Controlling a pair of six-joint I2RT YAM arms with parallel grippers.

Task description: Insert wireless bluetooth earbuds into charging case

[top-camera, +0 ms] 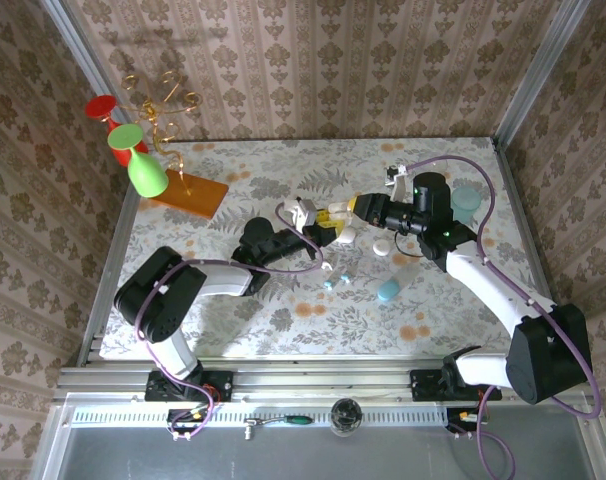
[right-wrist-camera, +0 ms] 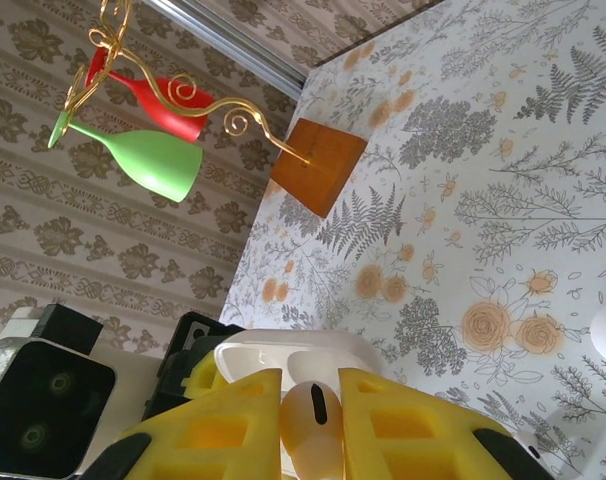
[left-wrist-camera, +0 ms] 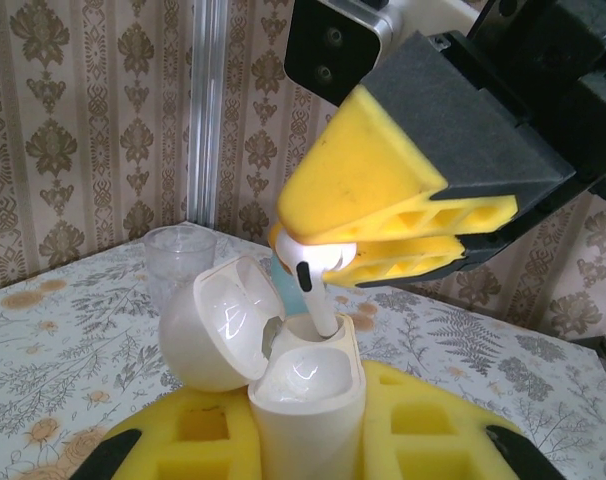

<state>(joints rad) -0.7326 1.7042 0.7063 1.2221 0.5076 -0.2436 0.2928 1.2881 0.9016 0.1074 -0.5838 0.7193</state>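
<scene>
wallpapered booth, floral table [top-camera: 233, 320]: earbud [left-wrist-camera: 323, 258] going stem-first into case [left-wrist-camera: 303, 375], above table centre.
left gripper [left-wrist-camera: 308, 415] clamps open case upright; right gripper [right-wrist-camera: 310, 395] pinches earbud. risk: stem looks tilted, may jam on rim, or pop out on release.

Earbud [left-wrist-camera: 319, 300] stem stands in charging case [left-wrist-camera: 308, 395]; cup [left-wrist-camera: 180, 262] behind, leftward.
</scene>
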